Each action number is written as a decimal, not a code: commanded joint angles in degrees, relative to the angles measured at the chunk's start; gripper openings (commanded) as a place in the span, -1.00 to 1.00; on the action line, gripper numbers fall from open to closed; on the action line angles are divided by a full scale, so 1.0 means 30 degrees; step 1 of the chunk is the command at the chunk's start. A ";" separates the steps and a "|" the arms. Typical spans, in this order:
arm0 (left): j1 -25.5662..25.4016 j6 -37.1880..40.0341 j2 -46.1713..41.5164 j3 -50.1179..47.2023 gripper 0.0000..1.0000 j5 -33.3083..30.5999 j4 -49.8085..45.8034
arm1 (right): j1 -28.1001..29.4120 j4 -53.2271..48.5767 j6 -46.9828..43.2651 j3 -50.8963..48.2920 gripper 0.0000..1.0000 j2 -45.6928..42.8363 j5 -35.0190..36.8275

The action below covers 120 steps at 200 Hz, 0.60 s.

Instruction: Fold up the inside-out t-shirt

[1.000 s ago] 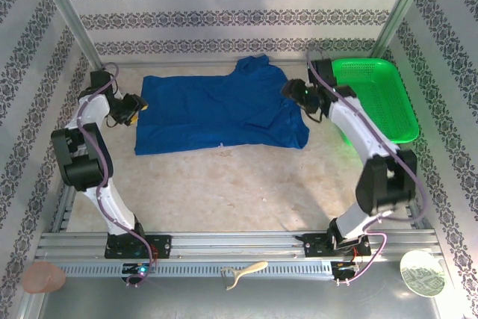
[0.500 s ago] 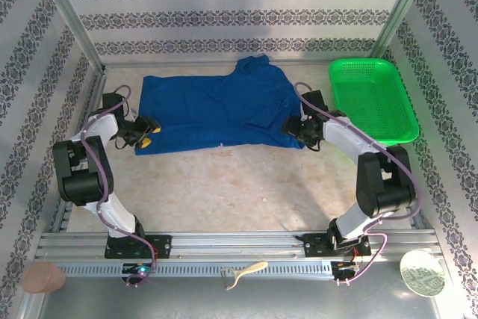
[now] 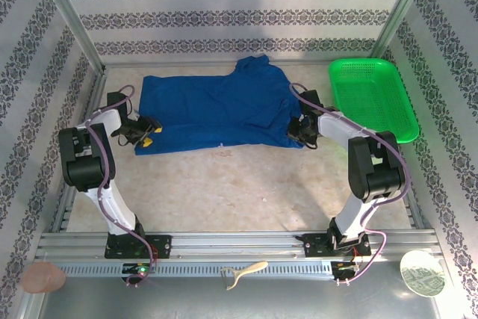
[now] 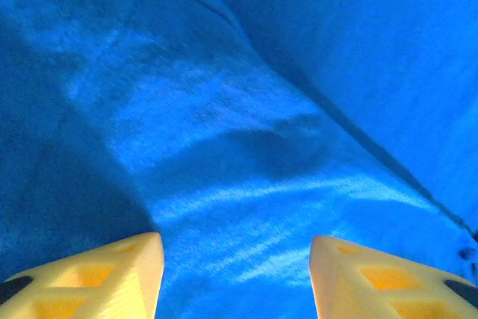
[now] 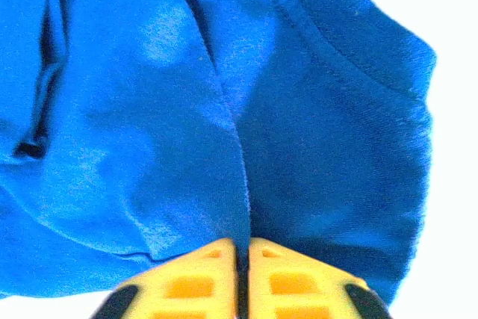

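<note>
On the far half of the table [image 3: 246,177], the t-shirt [image 3: 216,113] is spread flat, just left of a green basket [image 3: 370,98]; its long axis is laid left to right, with one sleeve pointed at the far wall; the shoulder end is judged to be on the right and the straight hem on the left. The step in hand is judged to be the taking-up of the near edge for a fold; the right fingers [image 5: 202,282] are pressed together on a ridge of cloth at the near right corner; the left fingers [image 4: 97,278] are held apart over the near left corner, with nothing clamped. Next, the left fingers need to be closed on the cloth, so that both corners can be lifted evenly and carried toward the far edge.
</note>
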 commanded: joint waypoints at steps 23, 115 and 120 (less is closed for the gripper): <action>-0.0067 0.1355 0.0786 0.1089 0.07 -0.2127 -0.1713 | -0.0643 -0.1880 0.0995 -0.2083 -1.00 -0.2562 0.0192; 0.0985 0.3411 -0.0968 -0.0475 0.07 -0.2956 -0.3488 | -0.0684 -0.4285 0.4677 -0.8243 -1.00 -1.0149 -0.0541; 0.1016 0.3471 -0.1112 -0.0534 0.07 -0.2978 -0.3561 | -0.0677 -0.4375 0.4842 -0.8474 -1.00 -1.0617 -0.0435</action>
